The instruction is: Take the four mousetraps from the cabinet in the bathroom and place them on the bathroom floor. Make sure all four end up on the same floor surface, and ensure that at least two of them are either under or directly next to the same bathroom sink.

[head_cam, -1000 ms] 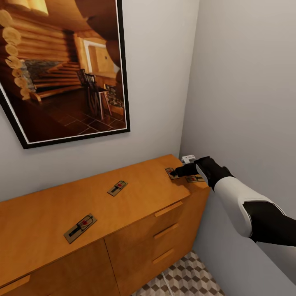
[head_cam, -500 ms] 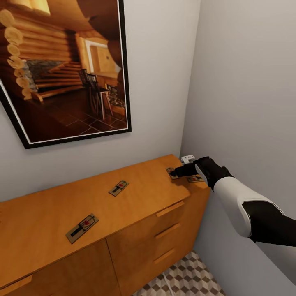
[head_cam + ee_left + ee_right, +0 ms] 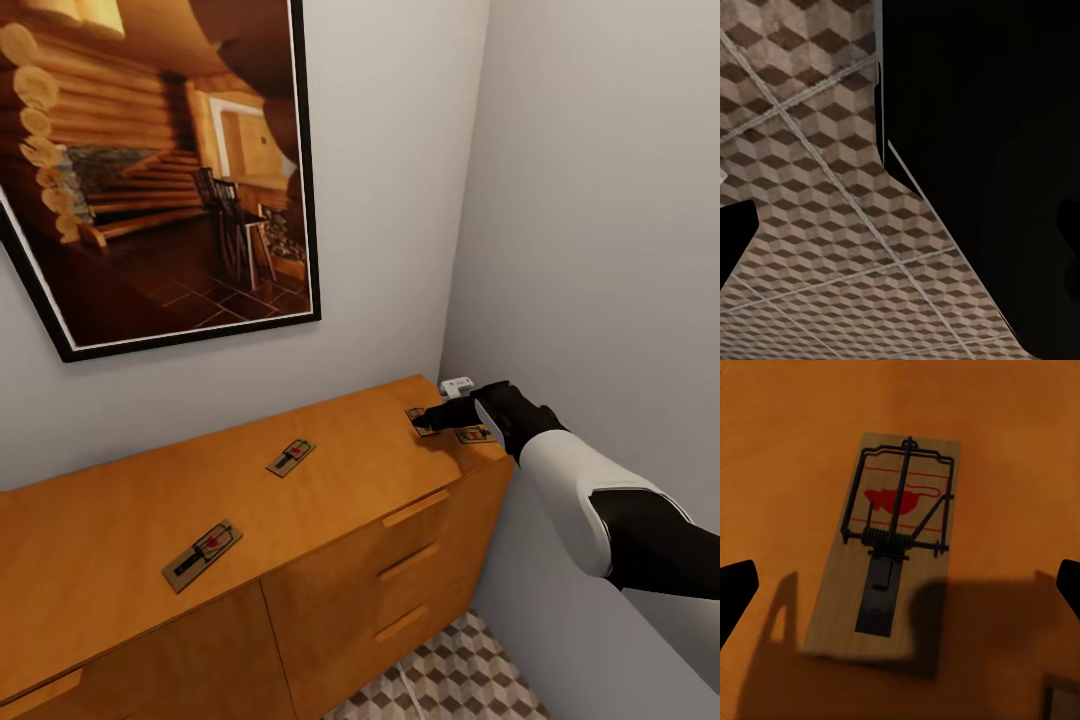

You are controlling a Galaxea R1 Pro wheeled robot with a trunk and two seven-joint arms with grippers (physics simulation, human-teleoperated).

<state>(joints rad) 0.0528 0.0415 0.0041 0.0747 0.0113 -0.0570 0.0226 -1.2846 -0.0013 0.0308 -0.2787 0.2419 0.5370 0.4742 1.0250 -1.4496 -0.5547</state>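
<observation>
Several mousetraps lie on the orange-brown cabinet [image 3: 120, 540] top: one near the front left [image 3: 200, 555], one in the middle [image 3: 291, 457], and two at the right end [image 3: 474, 434]. My right gripper [image 3: 424, 419] hovers just over the inner one of that right pair. In the right wrist view this mousetrap [image 3: 889, 547] lies flat between the wide-apart fingertips [image 3: 735, 592], so the right gripper [image 3: 900, 589] is open and holds nothing. The corner of the neighbouring trap [image 3: 1061, 701] shows beside it. The left wrist view looks down on the cube-patterned bathroom floor [image 3: 810, 225], with one dark fingertip [image 3: 733, 240] far out at the edge.
A large framed picture [image 3: 150, 170] hangs on the wall above the cabinet. A grey side wall [image 3: 600, 200] closes in right beside my right arm. A small white part of my right wrist shows at the cabinet's back right corner. A strip of floor tiles [image 3: 450, 680] shows below the drawers.
The head view has drifted slightly, so everything sits a little further right. My right gripper keeps its place over the right-end mousetrap.
</observation>
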